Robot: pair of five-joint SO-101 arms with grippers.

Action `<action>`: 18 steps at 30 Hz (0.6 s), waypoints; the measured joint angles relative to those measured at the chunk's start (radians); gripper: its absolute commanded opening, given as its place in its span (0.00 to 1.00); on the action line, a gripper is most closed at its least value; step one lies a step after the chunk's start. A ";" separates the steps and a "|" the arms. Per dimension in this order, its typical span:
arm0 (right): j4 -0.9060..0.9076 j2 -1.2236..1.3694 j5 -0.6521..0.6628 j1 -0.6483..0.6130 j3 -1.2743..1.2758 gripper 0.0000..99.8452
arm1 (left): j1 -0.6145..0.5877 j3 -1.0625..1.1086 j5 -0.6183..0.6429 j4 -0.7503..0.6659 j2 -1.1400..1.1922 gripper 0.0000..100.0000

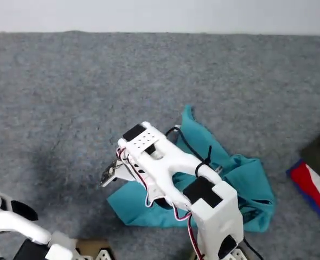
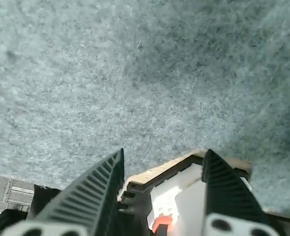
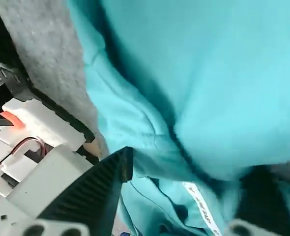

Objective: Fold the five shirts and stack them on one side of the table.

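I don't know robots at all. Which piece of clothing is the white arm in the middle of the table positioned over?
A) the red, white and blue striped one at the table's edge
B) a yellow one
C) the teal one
C: in the high view the right gripper sits at the edge of the teal shirt, with the arm stretched across it, and the right wrist view looks straight onto teal cloth.

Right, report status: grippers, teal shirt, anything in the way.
Left gripper open over grey table. Right gripper open, low over teal shirt. Shirt crumpled, unfolded. Striped garment apart at table's edge, not in the way.
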 measured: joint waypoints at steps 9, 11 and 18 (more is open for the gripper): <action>0.000 0.000 -0.003 -0.002 0.000 0.01 | 0.000 0.000 0.000 0.000 0.000 0.24; 0.000 0.000 -0.029 -0.002 -0.025 0.01 | 0.000 0.000 0.000 0.000 0.000 0.24; 0.000 0.000 -0.147 -0.002 -0.210 0.01 | 0.000 0.000 0.000 0.000 0.000 0.24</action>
